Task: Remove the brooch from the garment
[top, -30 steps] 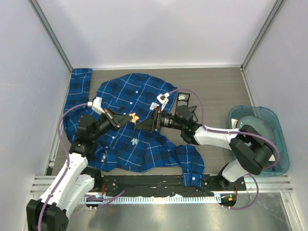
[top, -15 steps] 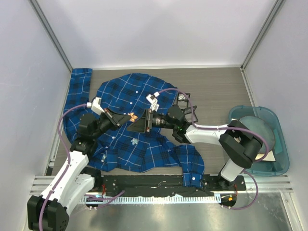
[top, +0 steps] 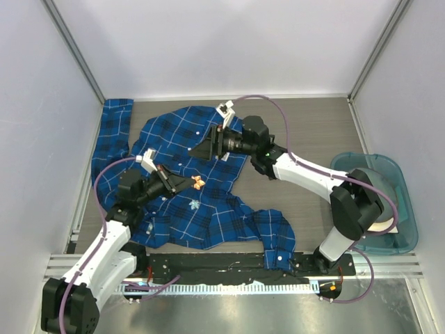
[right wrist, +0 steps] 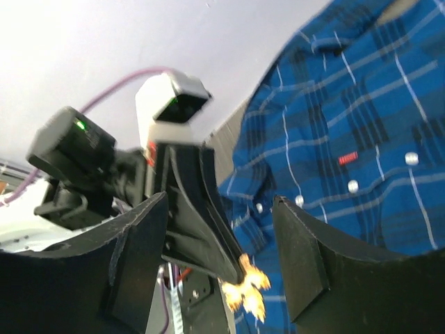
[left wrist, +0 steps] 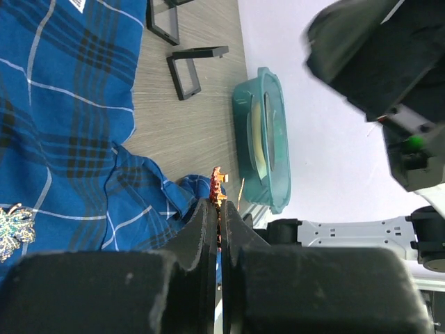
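The orange brooch (top: 197, 183) is pinched at the very tips of the left claw (top: 189, 182), its end poking out past the fingers. In the left wrist view the claw (left wrist: 217, 205) is pressed tight on it, with only a sliver of gap. The brooch (left wrist: 217, 188) is held in the air.

Beneath that claw lies the plaid shirt (top: 181, 139), spread over the worktop (top: 313, 125). A silvery-blue brooch (top: 192, 204) sits on the cloth just below the claw's tips.

The right claw (top: 197, 151) hangs above the shirt's upper part, beyond the left claw and apart from it, with its fingers (right wrist: 139, 264) spread wide and gripping nothing. It looks down on the left claw and the orange brooch (right wrist: 247, 285).

Far out past the left claw's tips are two black frames (left wrist: 184, 73) on the worktop and a teal tub (top: 407, 223).
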Robot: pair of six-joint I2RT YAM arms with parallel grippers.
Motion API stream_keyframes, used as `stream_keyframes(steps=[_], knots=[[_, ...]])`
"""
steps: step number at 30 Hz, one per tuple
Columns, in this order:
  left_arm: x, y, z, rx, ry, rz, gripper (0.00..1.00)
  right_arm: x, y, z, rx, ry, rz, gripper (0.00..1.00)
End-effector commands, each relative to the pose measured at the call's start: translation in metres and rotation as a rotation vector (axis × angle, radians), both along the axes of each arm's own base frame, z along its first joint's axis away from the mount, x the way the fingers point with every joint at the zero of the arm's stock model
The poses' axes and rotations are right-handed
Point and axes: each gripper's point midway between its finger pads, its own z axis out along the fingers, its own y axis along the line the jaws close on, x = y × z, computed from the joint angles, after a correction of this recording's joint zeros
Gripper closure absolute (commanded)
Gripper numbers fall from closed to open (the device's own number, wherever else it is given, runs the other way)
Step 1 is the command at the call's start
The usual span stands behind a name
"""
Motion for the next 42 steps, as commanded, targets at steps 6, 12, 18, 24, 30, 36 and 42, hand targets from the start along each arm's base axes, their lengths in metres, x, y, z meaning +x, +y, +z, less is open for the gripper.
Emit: stream_keyframes(steps=[6,12,18,24,30,36,42], knots=[[0.004,-0.011,0.043,-0.069,-0.136,-0.070,1.00,-0.047,-0.040,-0.029,0.048,0.034,0.068,0.32],[0.009,-0.011,0.049,-0.095,-0.140,-0.059,1.00,-0.060,-0.047,-0.027,0.166,0.072,0.083,0.38],[0.010,-0.012,0.055,-0.118,-0.146,-0.059,1.00,-0.059,-0.054,-0.023,0.296,0.130,0.089,0.48],[0.009,-0.012,0.058,-0.125,-0.155,-0.060,1.00,-0.056,-0.050,-0.027,0.299,0.147,0.101,0.51],[0.008,-0.012,0.065,-0.137,-0.168,-0.059,1.00,-0.048,-0.051,-0.046,0.219,0.138,0.042,0.45],[0.008,-0.012,0.068,-0.140,-0.174,-0.060,1.00,-0.050,-0.047,-0.047,0.193,0.133,0.052,0.46],[0.008,-0.013,0.069,-0.143,-0.173,-0.063,1.00,-0.052,-0.044,-0.041,0.225,0.136,0.071,0.49]])
